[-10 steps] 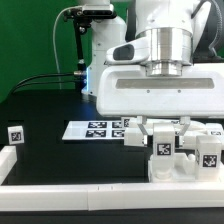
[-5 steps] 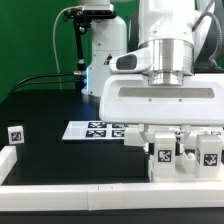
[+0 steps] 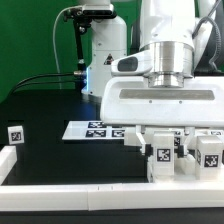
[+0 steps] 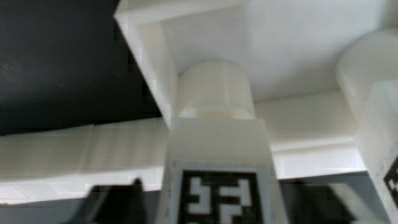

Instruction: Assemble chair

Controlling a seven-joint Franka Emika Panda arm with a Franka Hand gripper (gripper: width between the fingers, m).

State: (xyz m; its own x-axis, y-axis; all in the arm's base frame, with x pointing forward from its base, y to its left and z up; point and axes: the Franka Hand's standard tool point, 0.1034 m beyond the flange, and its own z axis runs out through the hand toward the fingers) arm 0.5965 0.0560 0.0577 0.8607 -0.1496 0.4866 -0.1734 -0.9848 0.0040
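The chair is a cluster of white tagged parts point(image 3: 190, 160) at the exterior view's front right. My gripper point(image 3: 163, 143) hangs straight over it, straddling an upright tagged post point(image 3: 163, 157). In the wrist view the post point(image 4: 217, 110) has a rounded end and a square tag. My gripper point(image 4: 217, 200) is closed on the post, and a dark finger point(image 4: 118, 200) stands on each side of it. A second tagged part point(image 3: 209, 152) stands just to the exterior view's right. A small tagged peg point(image 3: 15, 134) stands alone at the far left.
The marker board point(image 3: 95, 128) lies flat behind the cluster on the black table. White border rails run along the front point(image 3: 80, 186) and the left point(image 3: 7, 160). My own arm's white base point(image 3: 100, 45) stands at the back.
The hand and the tagged post have shifted slightly lower in the exterior view. The jaws, earlier close on the post, still press against it.
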